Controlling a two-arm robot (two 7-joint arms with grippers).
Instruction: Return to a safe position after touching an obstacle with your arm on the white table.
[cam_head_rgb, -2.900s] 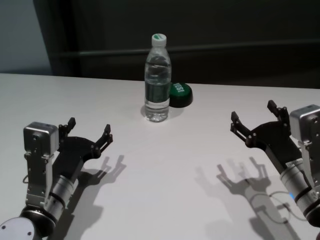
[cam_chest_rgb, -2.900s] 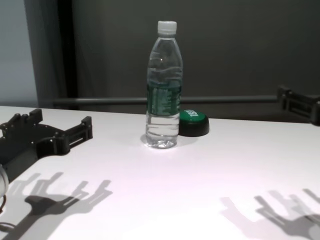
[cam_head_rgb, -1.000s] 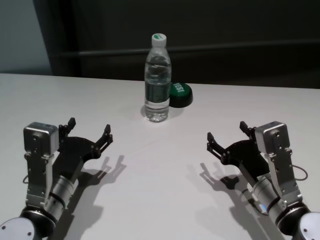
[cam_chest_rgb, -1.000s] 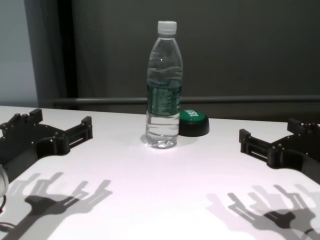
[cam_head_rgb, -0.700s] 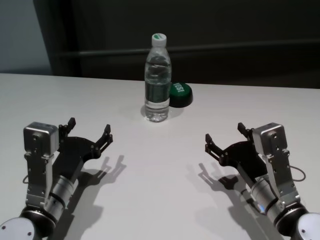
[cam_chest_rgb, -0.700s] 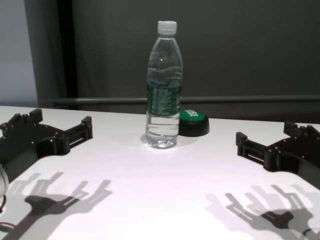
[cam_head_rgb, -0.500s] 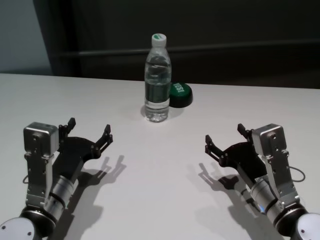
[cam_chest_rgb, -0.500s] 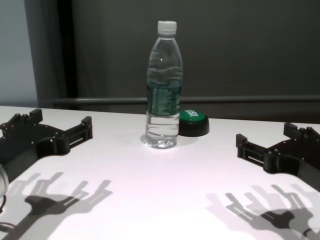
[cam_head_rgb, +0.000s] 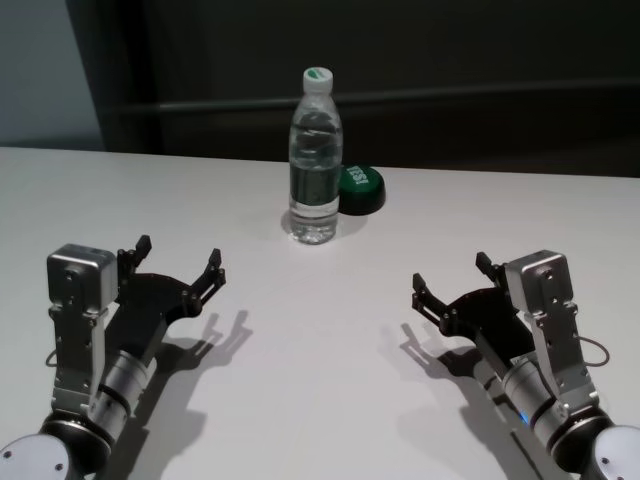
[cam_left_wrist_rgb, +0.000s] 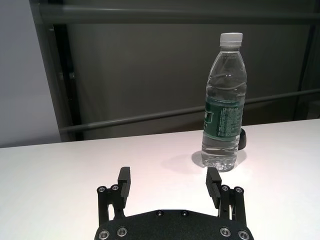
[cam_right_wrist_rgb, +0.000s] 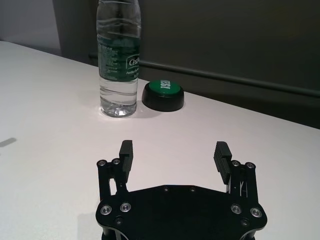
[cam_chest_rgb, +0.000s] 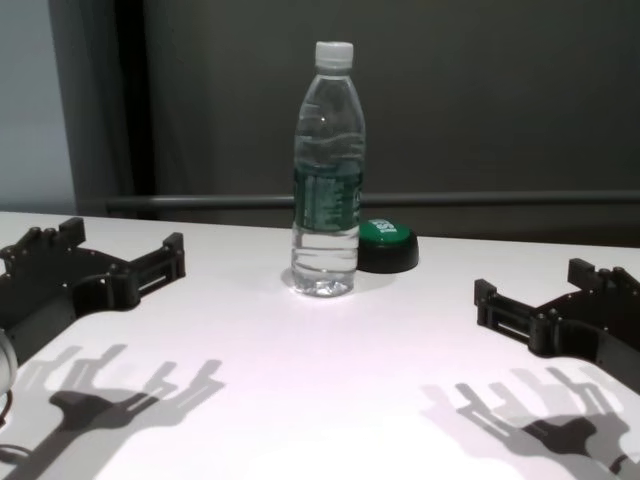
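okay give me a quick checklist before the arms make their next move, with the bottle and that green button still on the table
1. Water bottle upright on the white table: ok.
2. Right gripper apart from the bottle, fingers open, empty: ok.
3. Left gripper apart from the bottle, open, empty: ok.
4. Green button close behind the bottle, untouched by either gripper: ok.
5. Whether bottle and button touch: cannot tell.

green-topped, black-based round button (cam_right_wrist_rgb: 163, 95): white letters "TEST", seen upside down | tall clear plastic water bottle with dark green label band (cam_right_wrist_rgb: 118, 60): white script logo starting with "C", rest not legible; small print on the band too fine to read | no other readable text
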